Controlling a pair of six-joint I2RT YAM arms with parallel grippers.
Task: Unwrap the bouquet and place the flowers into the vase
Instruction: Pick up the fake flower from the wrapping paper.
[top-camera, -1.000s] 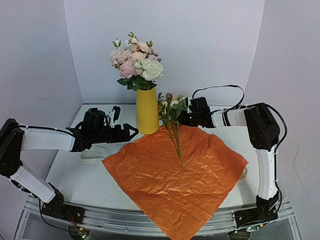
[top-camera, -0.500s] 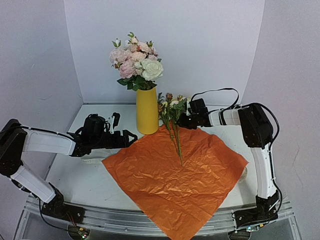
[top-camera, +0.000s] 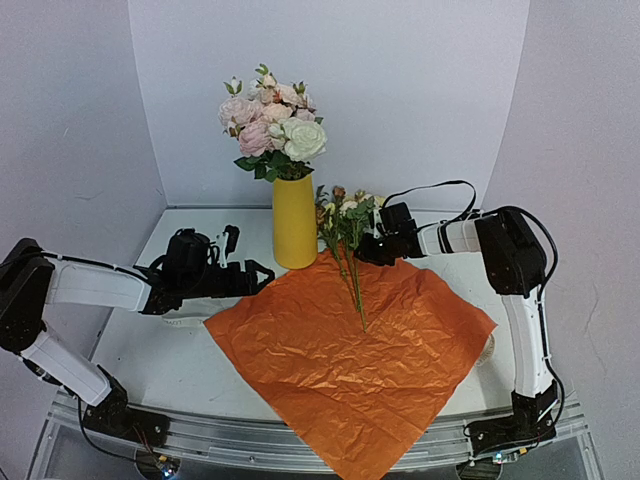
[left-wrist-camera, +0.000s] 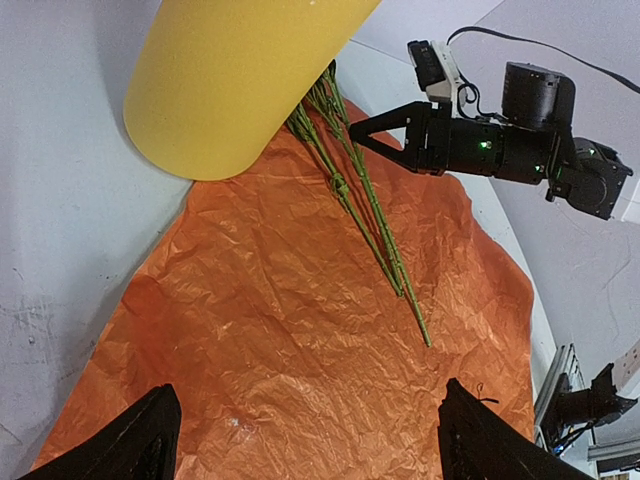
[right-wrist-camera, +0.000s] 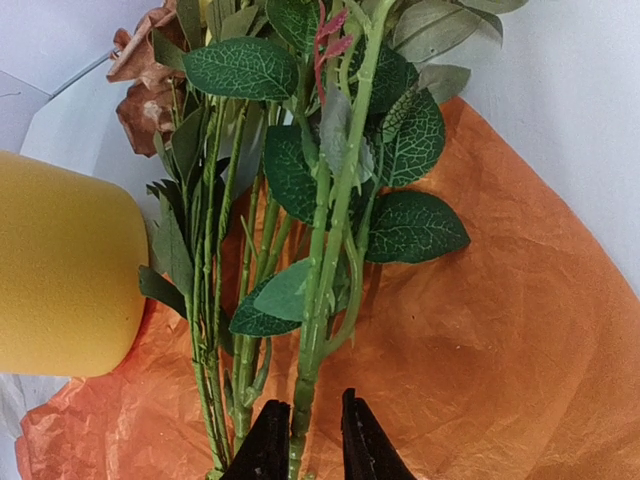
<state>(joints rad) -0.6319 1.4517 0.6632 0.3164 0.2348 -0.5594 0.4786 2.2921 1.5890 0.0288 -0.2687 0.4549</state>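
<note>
A white surface (top-camera: 150, 345) boxed in by pale walls is shown from above. The orange paper (top-camera: 350, 365) is spread flat across its middle, so the unwrapping is judged done. The flowers (top-camera: 347, 255) are laid on the paper's far corner, blooms toward the far edge. They lie just beside the vase (top-camera: 294, 222), which stands near the far edge and is filled with a rose bunch (top-camera: 272, 125). The left fingers (top-camera: 258, 272) are held by the paper's left corner, and the right fingers (top-camera: 367, 250) are set at the stems.

From the left wrist, its fingers are seen spread wide above the paper with nothing between them. The stems are seen lying flat, none in the vase.

From the right wrist, the fingers are seen narrowed about one thick green stem. Whether it is pinched cannot be told. Lifting the flowers and seating their stems in the vase is judged left to do.
</note>
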